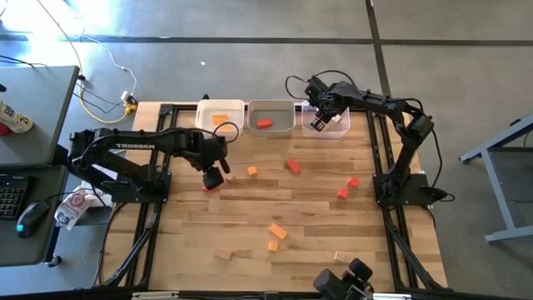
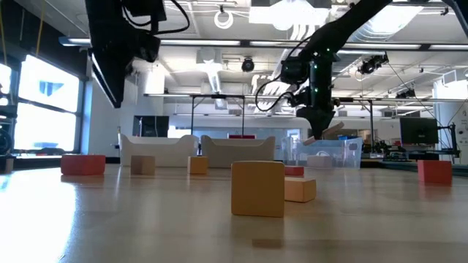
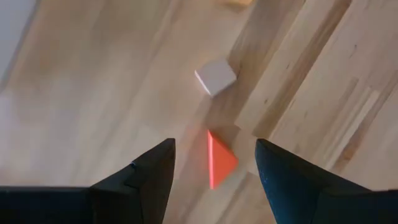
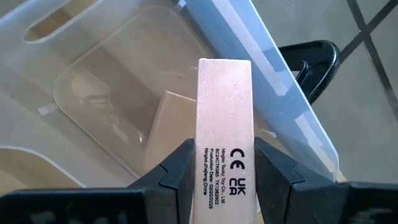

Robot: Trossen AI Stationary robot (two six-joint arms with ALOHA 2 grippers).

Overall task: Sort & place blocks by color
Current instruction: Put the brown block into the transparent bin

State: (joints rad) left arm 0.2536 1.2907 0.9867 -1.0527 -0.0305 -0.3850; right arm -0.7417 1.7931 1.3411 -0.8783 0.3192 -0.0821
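My right gripper [image 1: 319,118] hangs over the clear right bin [image 1: 333,129], shut on a pale wooden bar [image 4: 225,124]. Another pale block [image 4: 166,118] lies on that bin's floor. My left gripper [image 3: 214,168] is open above the table's left middle. Its fingers stand on either side of a red wedge [image 3: 219,160] that lies on the table below, without touching it. A pale cube [image 3: 215,77] rests just beyond the wedge. Orange, red and pale blocks lie scattered over the table, among them a red one [image 1: 293,167] and an orange one [image 1: 276,231]. My right gripper pinches the pale bar between its two fingers, which lie on its two long side faces [image 4: 208,168] near the printed end. The bar runs on past the fingertips. The gripper comes from above, and the bar is lifted clear over the right bin's open top.
Three bins stand in a row at the table's far edge. The left bin [image 1: 206,111] holds an orange block [image 1: 219,120] and the middle bin [image 1: 271,108] a red block [image 1: 264,123]. Pale blocks [image 1: 222,253] lie near the near edge, where a camera mount [image 1: 350,279] also sits.
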